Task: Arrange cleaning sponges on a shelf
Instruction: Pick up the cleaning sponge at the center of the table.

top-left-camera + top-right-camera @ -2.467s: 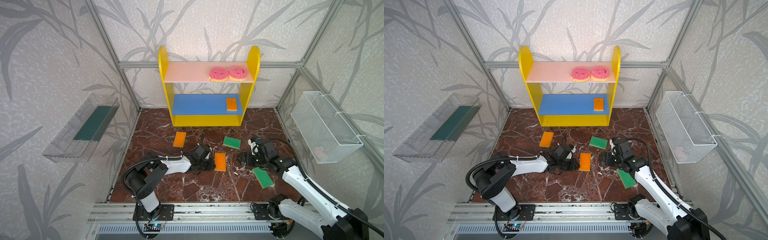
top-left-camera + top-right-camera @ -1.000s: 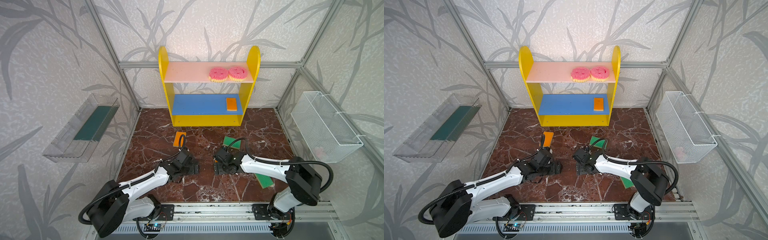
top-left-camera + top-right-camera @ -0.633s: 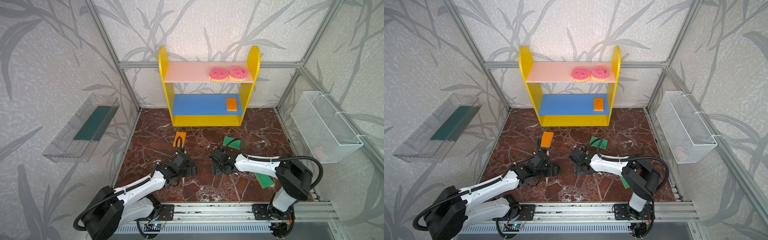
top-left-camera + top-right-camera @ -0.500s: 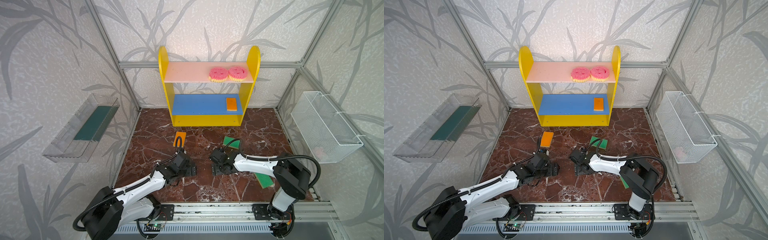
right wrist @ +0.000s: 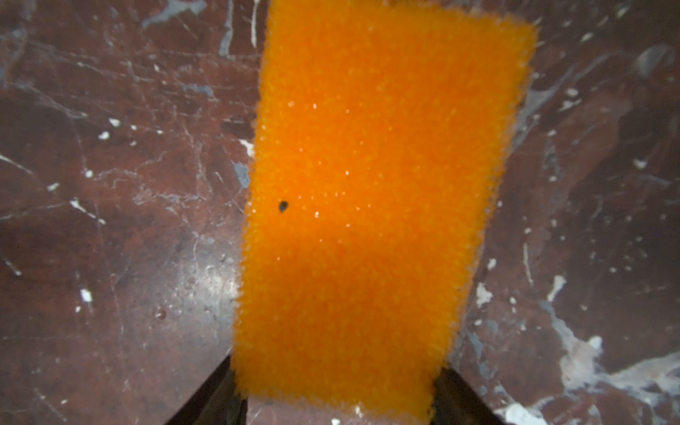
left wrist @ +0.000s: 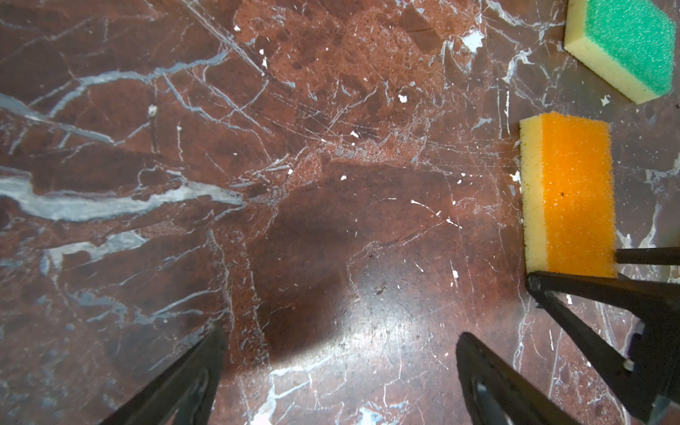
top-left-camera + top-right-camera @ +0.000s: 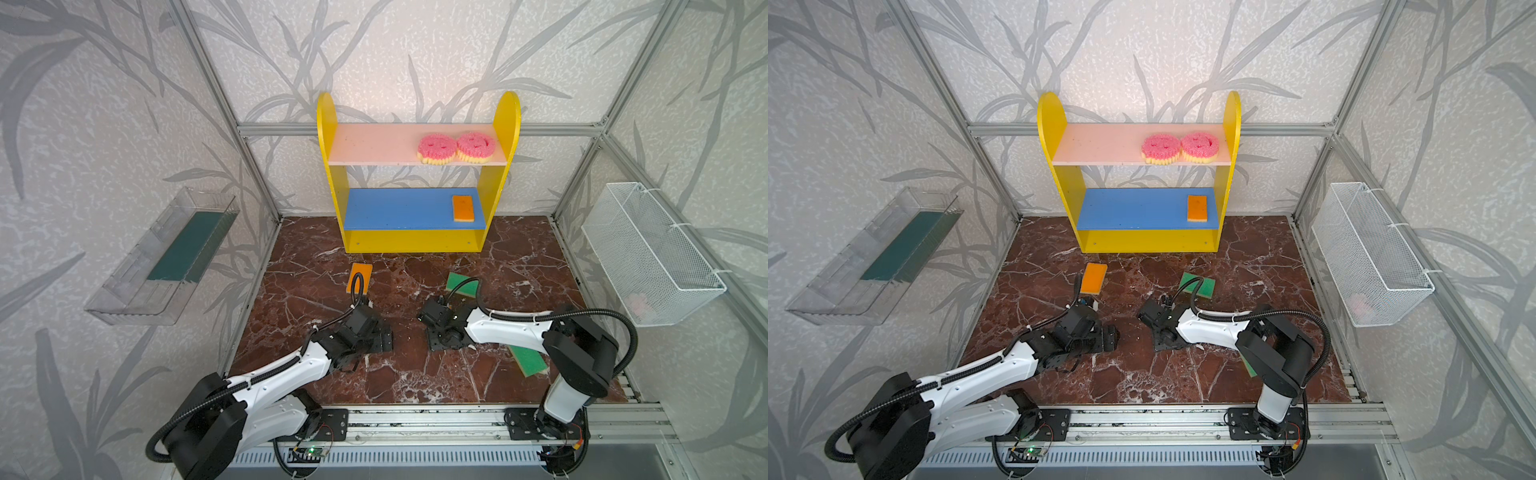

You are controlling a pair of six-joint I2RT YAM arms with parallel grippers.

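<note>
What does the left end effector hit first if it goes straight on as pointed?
Probably bare marble floor: the open left end effector points down at it, nothing between its fingers. The orange sponge sits off to the side.

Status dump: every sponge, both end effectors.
Pink sponges: flat on top board, touching.
Shelf orange sponge: flat on blue board.
Loose orange sponge: flat on floor, free.
Third orange sponge: on floor, between right jaws.
Far green sponge: flat on floor.
Near green sponge: on floor, partly hidden by right arm.
Left end effector: open, empty.
Right end effector: astride third orange sponge, grip unclear.
</note>
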